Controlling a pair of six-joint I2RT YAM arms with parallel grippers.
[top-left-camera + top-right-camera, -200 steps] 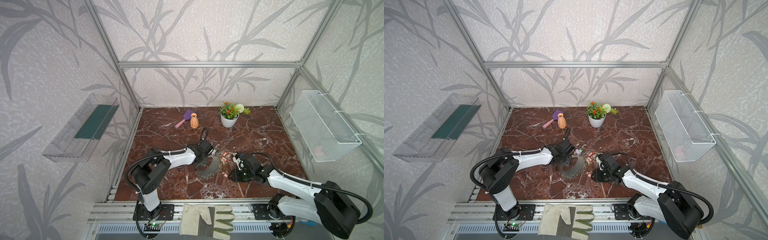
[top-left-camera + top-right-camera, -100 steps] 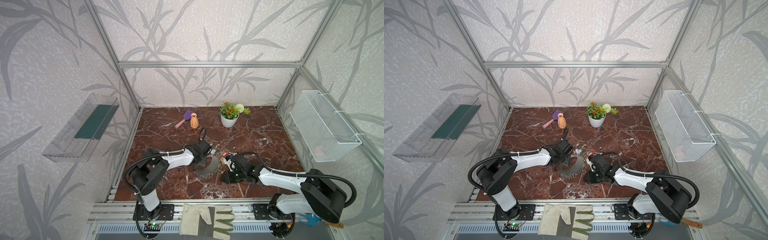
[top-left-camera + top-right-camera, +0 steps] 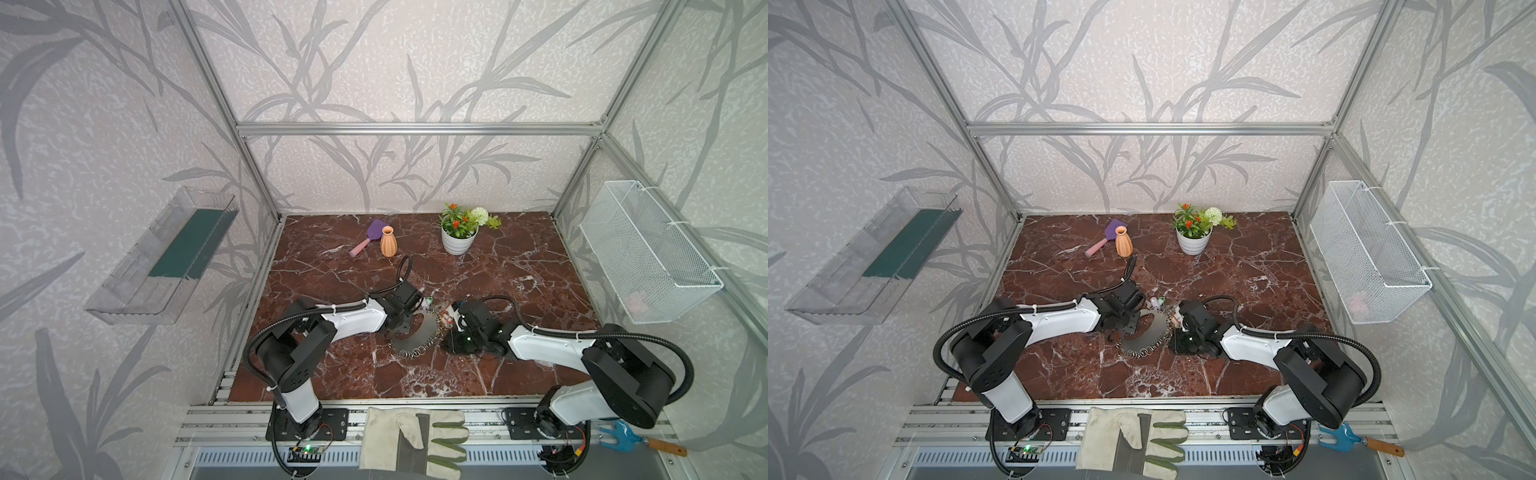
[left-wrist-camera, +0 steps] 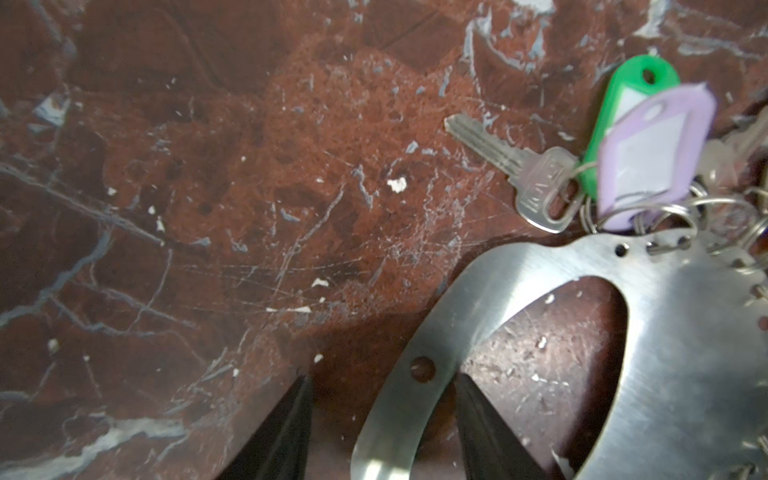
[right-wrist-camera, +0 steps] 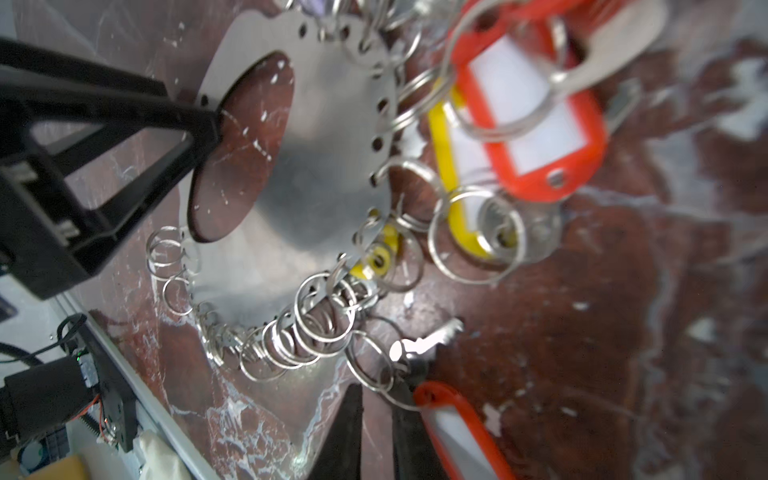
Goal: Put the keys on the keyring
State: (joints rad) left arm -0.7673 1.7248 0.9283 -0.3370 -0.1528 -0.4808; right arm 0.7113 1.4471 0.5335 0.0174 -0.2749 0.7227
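Although letters are stamped into the head of the silver key (image 4: 515,166), the left wrist view is too soft to read them. The paper windows of the lilac tag (image 4: 652,158) and the red tag (image 5: 536,120) show plain white. The keyring (image 3: 415,334) lies flat on the marble table (image 3: 519,266) between the two arms, its fringe of small rings toward the right arm. The left gripper (image 4: 382,377) stands half open astride the plate's narrow band, one finger over the oval hole, with a gap on each side. The right gripper (image 5: 376,388) is drawn narrow, with a split ring (image 5: 370,365) at its tips; whether it pinches the wire I cannot tell. An orange tag (image 5: 453,432) lies against one finger, cut off by the frame. A yellow tag (image 5: 453,174) lies half under the red one, and a green tag (image 4: 615,104) is half covered by the lilac one. Farther back stand an orange vase (image 3: 388,245), a purple trowel (image 3: 376,228) and a potted plant (image 3: 458,243), well apart from the arms. In both top views the grippers hide most of the tags.
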